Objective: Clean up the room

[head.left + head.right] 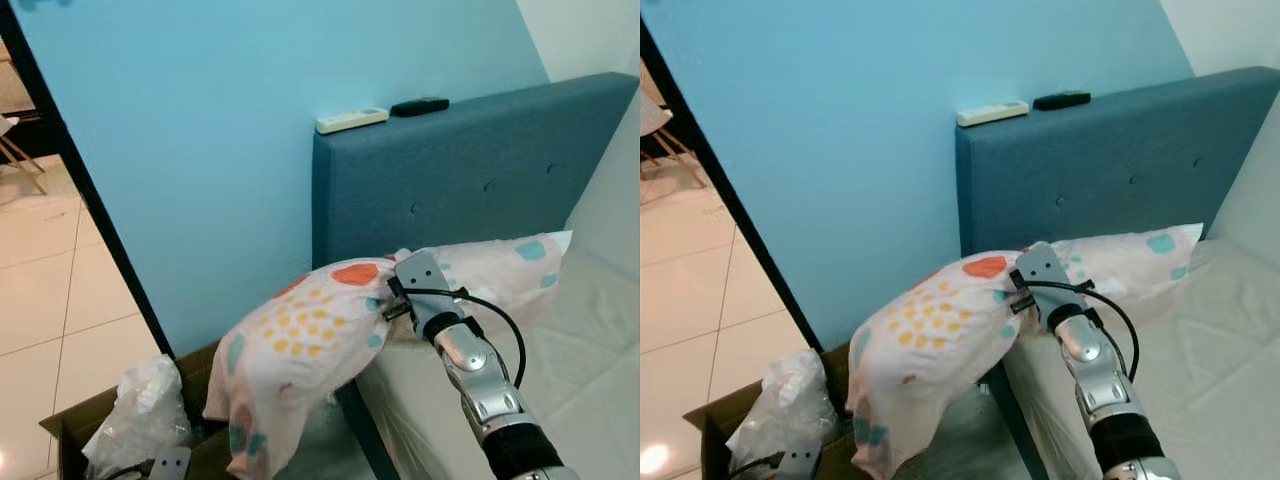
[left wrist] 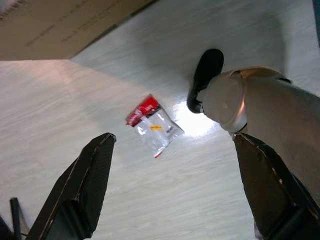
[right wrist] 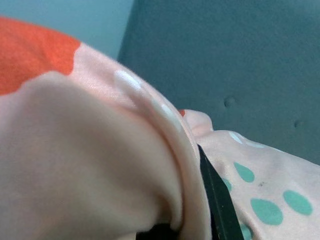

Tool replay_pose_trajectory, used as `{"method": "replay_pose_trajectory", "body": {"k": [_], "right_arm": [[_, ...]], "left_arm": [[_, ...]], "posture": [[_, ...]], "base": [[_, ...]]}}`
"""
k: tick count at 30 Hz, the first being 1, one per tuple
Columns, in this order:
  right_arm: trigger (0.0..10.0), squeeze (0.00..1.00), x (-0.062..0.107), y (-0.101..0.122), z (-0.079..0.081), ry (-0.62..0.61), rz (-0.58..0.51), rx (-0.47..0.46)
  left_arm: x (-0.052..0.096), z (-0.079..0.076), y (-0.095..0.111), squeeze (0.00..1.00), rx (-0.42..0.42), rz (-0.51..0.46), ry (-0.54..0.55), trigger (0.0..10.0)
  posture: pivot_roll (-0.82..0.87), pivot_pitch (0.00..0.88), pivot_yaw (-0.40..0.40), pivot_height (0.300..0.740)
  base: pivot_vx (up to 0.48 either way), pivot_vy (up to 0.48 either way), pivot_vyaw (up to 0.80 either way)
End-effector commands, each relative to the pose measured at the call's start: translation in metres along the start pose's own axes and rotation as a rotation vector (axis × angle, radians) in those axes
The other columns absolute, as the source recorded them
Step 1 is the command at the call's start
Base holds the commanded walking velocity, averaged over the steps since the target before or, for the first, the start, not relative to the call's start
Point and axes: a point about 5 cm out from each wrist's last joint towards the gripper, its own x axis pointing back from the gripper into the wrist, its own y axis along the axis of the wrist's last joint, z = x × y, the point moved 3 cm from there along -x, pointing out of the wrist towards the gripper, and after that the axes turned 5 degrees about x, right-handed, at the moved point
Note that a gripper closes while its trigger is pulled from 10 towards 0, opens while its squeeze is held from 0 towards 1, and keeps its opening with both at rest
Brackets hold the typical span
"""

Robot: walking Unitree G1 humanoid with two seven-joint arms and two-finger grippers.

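Right gripper [image 3: 192, 200] is clamped on a fold of the spotted pillow [image 1: 300, 350], holding it off the bed's edge, half over the mattress [image 1: 590, 350] — probably lifting it toward the blue headboard [image 1: 480, 170]. Fabric hides the fingertips. Left gripper [image 2: 175, 190] hangs spread wide above the floor, over a small wrapper [image 2: 152, 125]. Cardboard box [image 1: 70, 430] cut off by the frame — contents unclear.

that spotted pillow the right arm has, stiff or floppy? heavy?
Likely floppy: the pillow sags off the bed edge below the right gripper, shut on a fold of its cover. Probably light for its bulk. The thin fabric might slip or stretch.
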Motion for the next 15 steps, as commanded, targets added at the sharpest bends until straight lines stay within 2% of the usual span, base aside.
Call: {"method": "replay_pose_trajectory", "body": {"k": [1, 2, 8, 15], "right_arm": [[10.0, 0.00, -0.0027, 0.0206, -0.0091, -0.027, -0.090, 0.004], [10.0, 0.00, -0.0027, 0.0206, -0.0086, -0.025, -0.089, 0.008], [10.0, 0.00, -0.0028, 0.0207, -0.0123, -0.053, -0.090, 0.011], [10.0, 0.00, -0.0035, 0.0224, -0.0169, -0.081, -0.096, 0.024]], "left_arm": [[0.0003, 0.0023, -0.0017, 0.00, -0.005, -0.001, 0.014, 10.0], [0.0003, 0.0037, -0.0009, 0.00, -0.008, -0.007, 0.025, 10.0], [0.0003, 0.0033, -0.0008, 0.00, 0.012, -0.009, 0.021, 10.0], [0.0002, 0.0005, -0.0001, 0.00, 0.009, -0.010, -0.004, 10.0]], "posture": [[-0.02, 0.000, -0.002, 0.740], [-0.03, 0.000, -0.002, 0.740], [-0.03, 0.000, -0.002, 0.740], [-0.03, 0.000, 0.001, 0.740]], "base": [[0.000, -0.454, 0.79], [0.000, -0.337, 0.79], [0.000, 0.000, 0.75], [0.000, 0.000, 0.00]]}}
